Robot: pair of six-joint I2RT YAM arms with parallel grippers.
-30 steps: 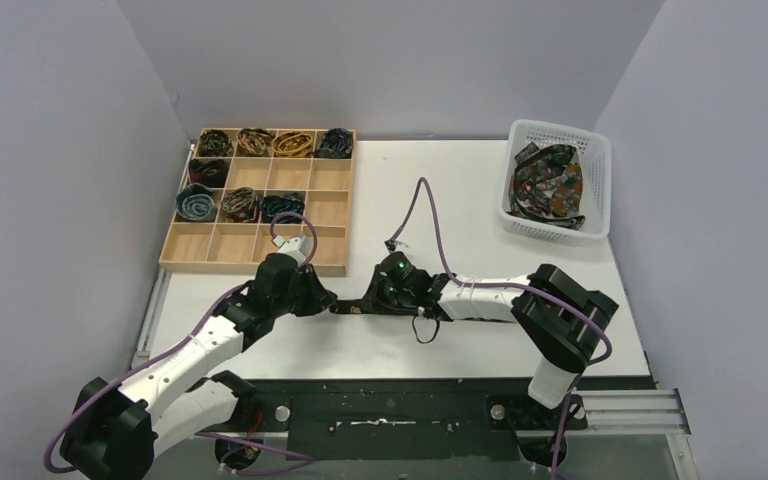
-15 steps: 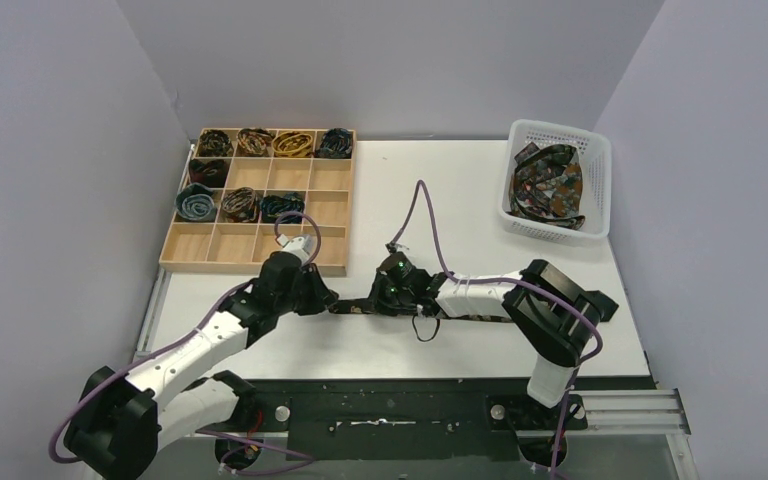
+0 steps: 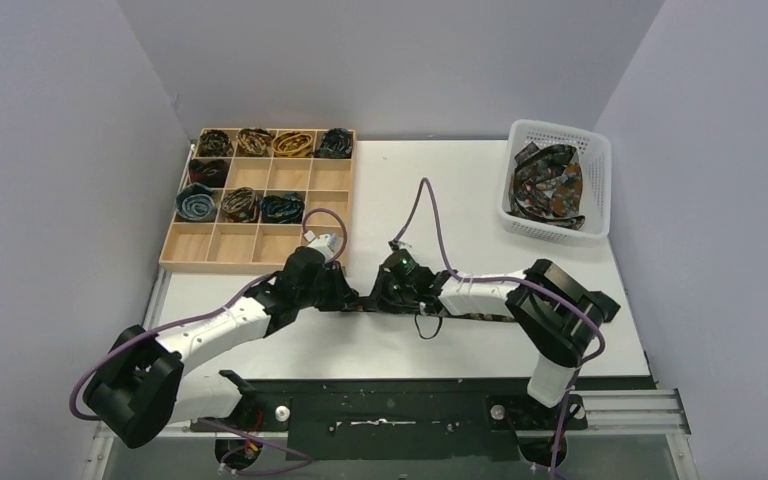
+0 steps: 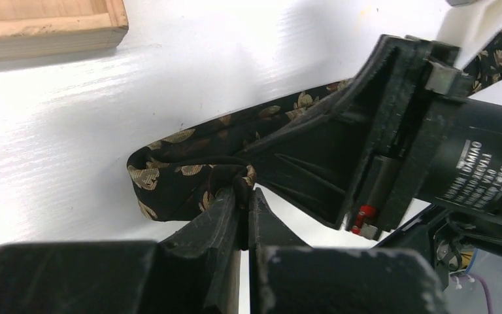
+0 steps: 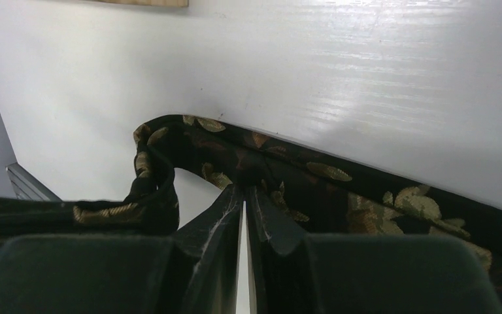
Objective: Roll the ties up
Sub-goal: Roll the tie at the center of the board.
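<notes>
- Tie (image 4: 183,176): black with gold leaf print, lying flat on the white table (image 3: 440,190) at near-centre. Its left end is doubled back into a short loop. The rest runs right as a strip beneath the right arm.
- Left gripper (image 4: 244,196): fingers pressed together, clamped on the folded fabric at the near side of the loop.
- Right gripper (image 5: 244,193): fingers likewise together, pinching the strip's near edge just right of the loop. The two grippers face each other tip to tip, nearly touching.
- Tray (image 3: 240,266): wooden, sixteen compartments, far left. Its near-right corner sits just beyond the left gripper.
- Coiled ties (image 3: 255,141): eight coils. Four fill the far row, one sits at the left of the second row, and three in the third row. The near row shows bare wood.
- Basket (image 3: 558,130): white plastic, far right, well apart from both grippers.
- Heap of ties (image 3: 548,187): loose, dark and multicoloured, inside the basket.
- Open surface: a broad bare stretch lies between tray and basket, far of the grippers. A narrower bare band lies between the tie and the table's near edge.
- Bounds: plain walls on the left, far and right sides.
</notes>
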